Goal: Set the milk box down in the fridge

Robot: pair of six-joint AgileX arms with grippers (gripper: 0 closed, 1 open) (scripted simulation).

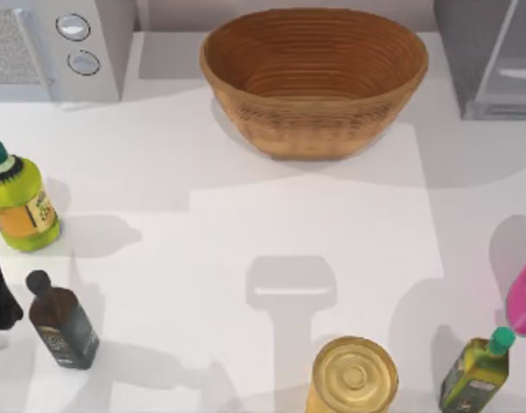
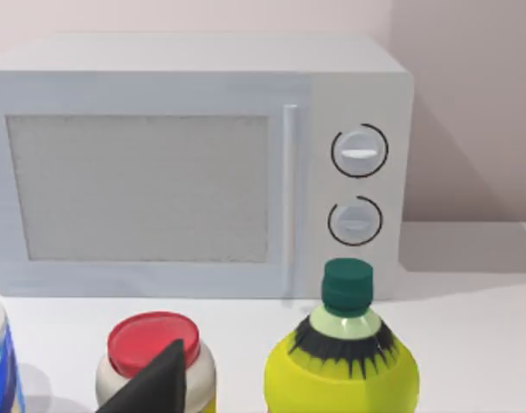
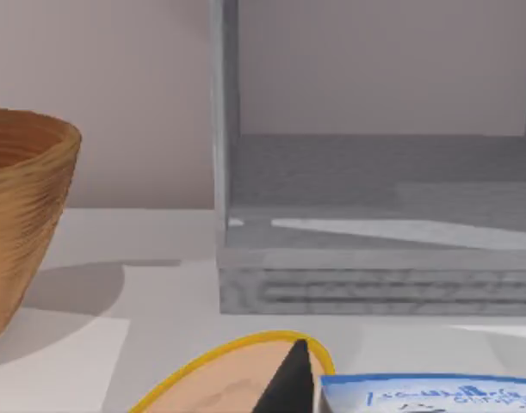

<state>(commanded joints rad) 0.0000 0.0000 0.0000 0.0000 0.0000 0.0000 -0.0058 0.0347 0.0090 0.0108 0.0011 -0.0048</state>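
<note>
Blue-topped milk box (image 3: pixel 430 392) shows at the edge of the right wrist view, close by the right end effector (image 3: pixel 290 379); whether the fingers are spread or closed on it cannot be told. Ahead stands the fridge (image 3: pixel 374 215), open-fronted at the bench's (image 1: pixel 245 224) far right corner, its floor bare, presumably left so to receive the carton. A yellow-rimmed can (image 1: pixel 353 375) stands close by on the near side, likely an obstacle. The left end effector (image 2: pixel 155 383) waits at the left edge, facing the microwave (image 2: pixel 194 163); grip state cannot be told. The wicker basket (image 1: pixel 314 77) sits between the appliances.
</note>
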